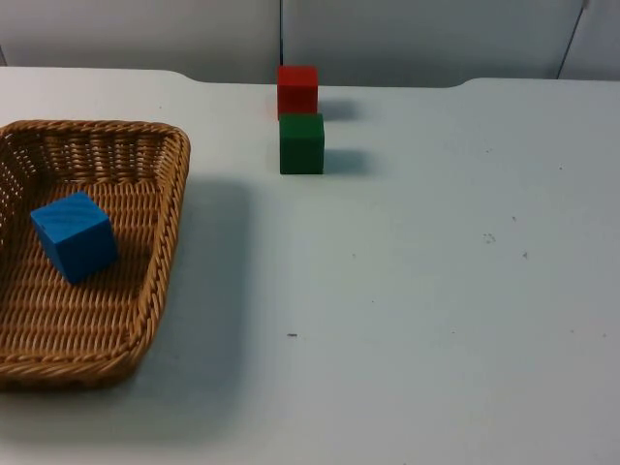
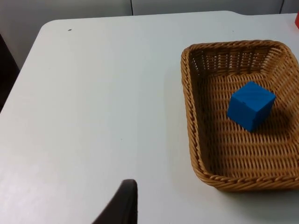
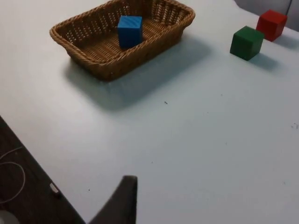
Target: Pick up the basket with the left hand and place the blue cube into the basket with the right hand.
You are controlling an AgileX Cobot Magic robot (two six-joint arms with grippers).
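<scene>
The woven wicker basket (image 1: pixel 172 208) rests on the white table at the left. The blue cube (image 1: pixel 76 235) lies tilted inside it on the basket floor. In the left wrist view my left gripper (image 2: pixel 124 205) hangs over bare table, well apart from the basket (image 2: pixel 189 107) and the blue cube (image 2: pixel 251 105). In the right wrist view my right gripper (image 3: pixel 122 200) is high above the table near its edge, far from the basket (image 3: pixel 107 70) and the blue cube (image 3: pixel 130 31). Neither gripper holds anything.
A green cube (image 1: pixel 301 143) stands at the table's middle back, with a red cube (image 1: pixel 296 90) right behind it by the grey wall. Both show in the right wrist view, green cube (image 3: pixel 246 42) and red cube (image 3: pixel 271 24). The table edge (image 3: pixel 42 163) drops to dark floor.
</scene>
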